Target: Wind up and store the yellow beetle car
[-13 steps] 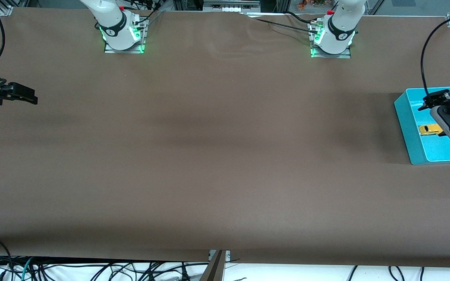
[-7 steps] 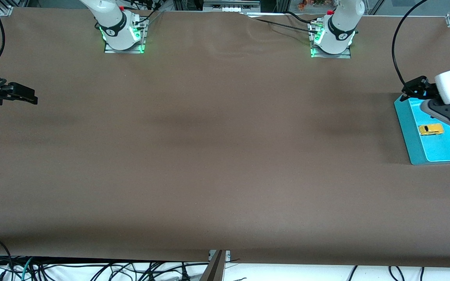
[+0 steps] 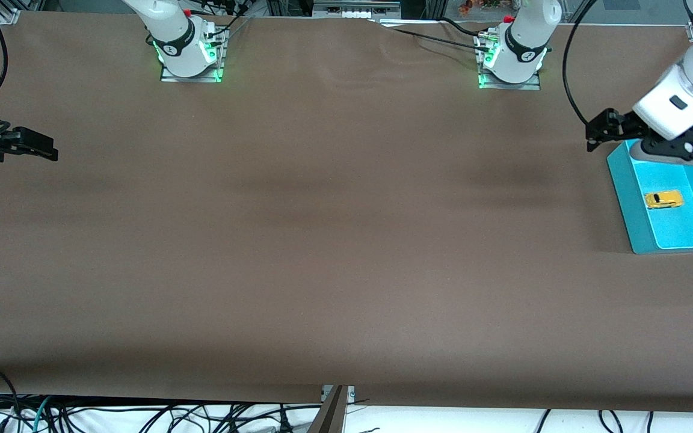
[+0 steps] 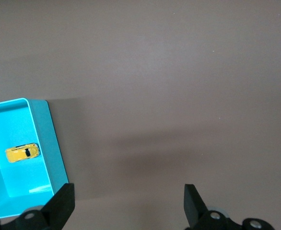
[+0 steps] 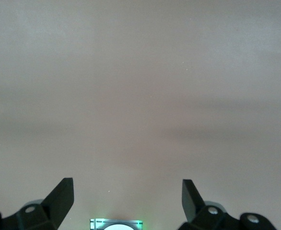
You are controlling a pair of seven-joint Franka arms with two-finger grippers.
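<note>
The yellow beetle car (image 3: 663, 199) lies alone on the floor of the teal bin (image 3: 623, 192) at the left arm's end of the table. It also shows in the left wrist view (image 4: 22, 153), inside the bin (image 4: 47, 139). My left gripper (image 3: 683, 153) is up in the air over the bin's edge farthest from the front camera, open and empty (image 4: 128, 191), apart from the car. My right gripper (image 3: 33, 147) waits at the right arm's end of the table, open and empty (image 5: 127, 187).
The brown table cover (image 3: 334, 240) spreads between the two arms. The arm bases (image 3: 190, 57) (image 3: 512, 63) stand along the edge farthest from the front camera. A black cable (image 3: 569, 72) hangs from the left arm.
My left gripper has risen and drawn back from over the car toward the bin's far edge. The car stays where it lay in the bin. The right arm has not moved.
</note>
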